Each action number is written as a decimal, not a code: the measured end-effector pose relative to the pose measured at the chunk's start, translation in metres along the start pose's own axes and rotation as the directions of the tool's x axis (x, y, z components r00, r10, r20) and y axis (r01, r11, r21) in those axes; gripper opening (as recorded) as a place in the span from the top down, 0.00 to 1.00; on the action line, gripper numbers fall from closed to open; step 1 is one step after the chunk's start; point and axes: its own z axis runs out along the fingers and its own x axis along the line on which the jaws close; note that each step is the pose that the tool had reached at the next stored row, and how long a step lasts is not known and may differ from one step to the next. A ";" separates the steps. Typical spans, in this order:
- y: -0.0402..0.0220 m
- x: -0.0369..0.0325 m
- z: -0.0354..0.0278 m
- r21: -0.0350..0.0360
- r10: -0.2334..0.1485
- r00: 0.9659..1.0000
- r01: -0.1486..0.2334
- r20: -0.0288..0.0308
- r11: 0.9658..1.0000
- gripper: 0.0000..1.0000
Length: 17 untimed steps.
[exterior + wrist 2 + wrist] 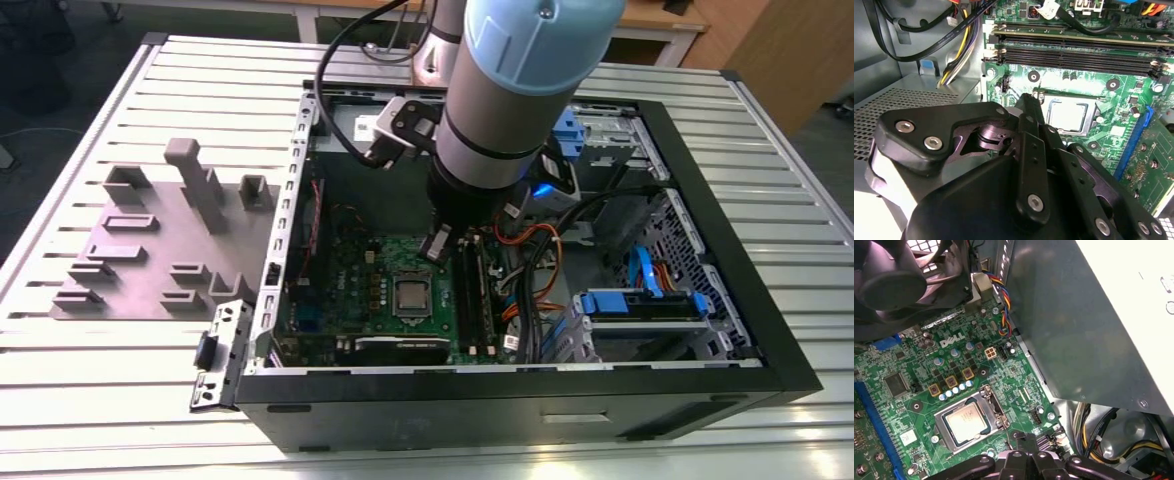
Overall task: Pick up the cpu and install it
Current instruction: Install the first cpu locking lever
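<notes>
CPU [968, 421], a thin, light, stiff chip that I judge fragile on its underside and best taken by opposite edges, already lies flat inside the socket frame [988, 396] on the motherboard [919, 365], while the gripper [1026, 452] hovers nearby with fingers drawn together, holding nothing.

1 cpu [968, 421], 1 motherboard [354, 290], 1 pc case [721, 330], 1 gripper [1026, 450]

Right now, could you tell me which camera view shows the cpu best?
The first wrist view: the cpu lies whole and unobstructed in its socket on the green motherboard. The second wrist view shows it too, with the gripper body close beside it. In the exterior view it is a small grey square under the arm.
</notes>
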 end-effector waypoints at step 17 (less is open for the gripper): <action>0.0000 0.0033 -0.0029 0.001 -0.094 0.996 0.094 -0.004 0.996 0.90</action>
